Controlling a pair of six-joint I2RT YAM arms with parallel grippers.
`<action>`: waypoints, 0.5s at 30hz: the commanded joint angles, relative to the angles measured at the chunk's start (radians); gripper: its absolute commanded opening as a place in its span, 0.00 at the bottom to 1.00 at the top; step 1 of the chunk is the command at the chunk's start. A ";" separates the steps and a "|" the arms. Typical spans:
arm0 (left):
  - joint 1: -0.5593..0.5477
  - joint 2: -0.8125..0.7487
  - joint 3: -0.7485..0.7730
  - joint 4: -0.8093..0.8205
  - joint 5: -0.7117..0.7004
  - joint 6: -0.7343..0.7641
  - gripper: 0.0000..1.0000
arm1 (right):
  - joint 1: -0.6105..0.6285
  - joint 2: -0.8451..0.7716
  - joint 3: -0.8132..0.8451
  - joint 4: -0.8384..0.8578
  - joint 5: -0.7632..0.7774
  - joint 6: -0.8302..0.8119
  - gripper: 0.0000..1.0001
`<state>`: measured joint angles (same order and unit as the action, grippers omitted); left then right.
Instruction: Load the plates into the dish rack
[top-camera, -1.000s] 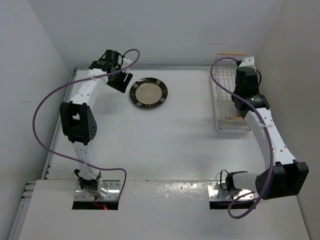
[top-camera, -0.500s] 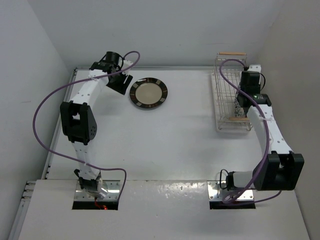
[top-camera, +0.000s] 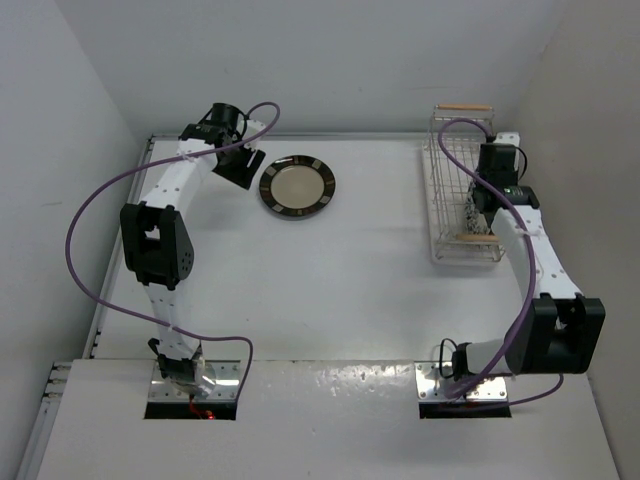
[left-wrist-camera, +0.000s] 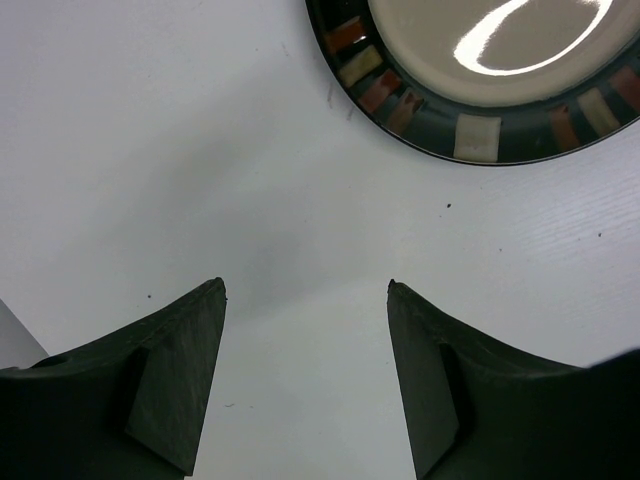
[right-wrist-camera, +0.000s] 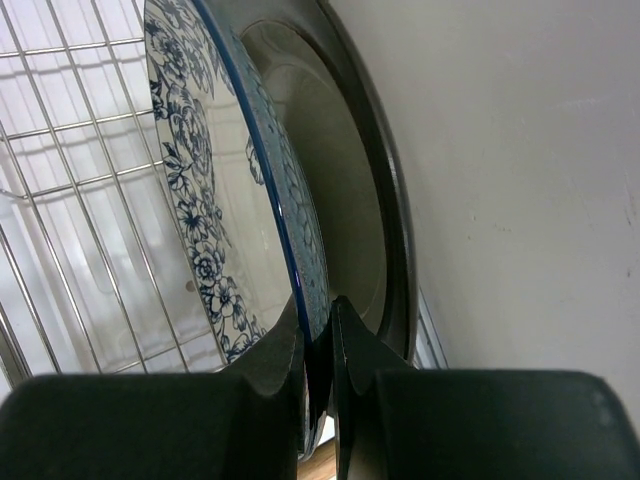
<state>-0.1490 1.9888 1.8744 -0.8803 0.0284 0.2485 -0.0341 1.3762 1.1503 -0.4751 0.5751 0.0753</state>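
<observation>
The cream plate with the brown rim and pale marks (top-camera: 297, 187) lies flat on the table, and its edge shows in the left wrist view (left-wrist-camera: 480, 60). My left gripper (top-camera: 240, 165) is open and empty just left of it (left-wrist-camera: 306, 290). The white wire dish rack (top-camera: 448, 180) stands at the far right. My right gripper (top-camera: 480, 212) is shut on the rim of the blue floral plate (right-wrist-camera: 215, 200), which stands on edge inside the rack (right-wrist-camera: 60, 150). The cream plate with the dark glossy rim (right-wrist-camera: 365, 180) stands upright right behind it.
The right wall (right-wrist-camera: 520, 180) is close beside the rack. The rack has wooden handles at its far end (top-camera: 466, 107) and near end (top-camera: 470, 237). The back wall stands close behind the left gripper.
My right arm has swung its wrist toward the rack's near end and lowered the blue floral plate into the rack. The left arm has not moved.
</observation>
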 joint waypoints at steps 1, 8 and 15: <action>0.006 -0.021 -0.003 0.015 -0.012 -0.009 0.70 | 0.017 -0.025 -0.009 0.128 -0.043 0.011 0.00; 0.006 -0.012 0.006 0.015 -0.012 -0.009 0.70 | 0.019 -0.023 -0.014 0.093 -0.059 -0.008 0.20; 0.006 -0.012 0.006 0.015 -0.012 -0.009 0.70 | 0.019 -0.017 0.041 0.069 -0.080 -0.015 0.45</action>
<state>-0.1490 1.9888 1.8744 -0.8806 0.0280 0.2485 -0.0219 1.3762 1.1336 -0.4393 0.5209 0.0551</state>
